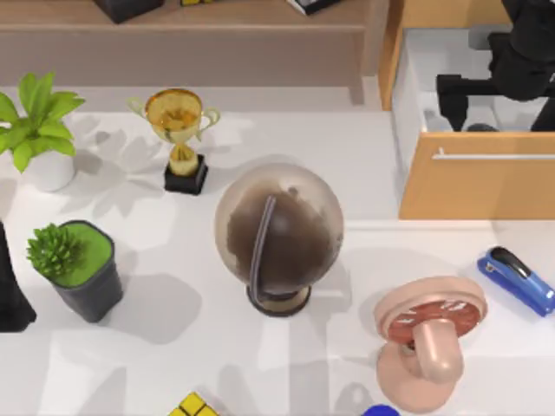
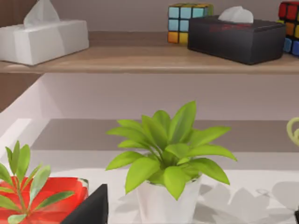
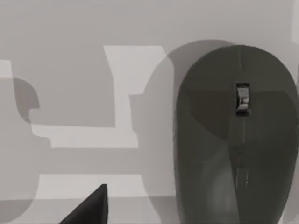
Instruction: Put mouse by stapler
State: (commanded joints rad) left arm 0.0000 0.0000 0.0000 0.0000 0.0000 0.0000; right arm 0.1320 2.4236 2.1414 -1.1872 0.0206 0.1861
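The mouse is a dark grey dome lying on the white floor of an open drawer at the back right. In the right wrist view the mouse is close below the camera, scroll wheel up. My right gripper hangs open just over the drawer beside the mouse, not touching it; one dark fingertip shows. The blue stapler with a black insert lies on the table at the right edge, in front of the drawer. My left arm is parked at the left edge, its fingertip low.
A brown globe stands mid-table, with a pink stand-like object in front right of it. A gold trophy and two potted plants fill the left. A shelf with tissue boxes and cubes runs along the back.
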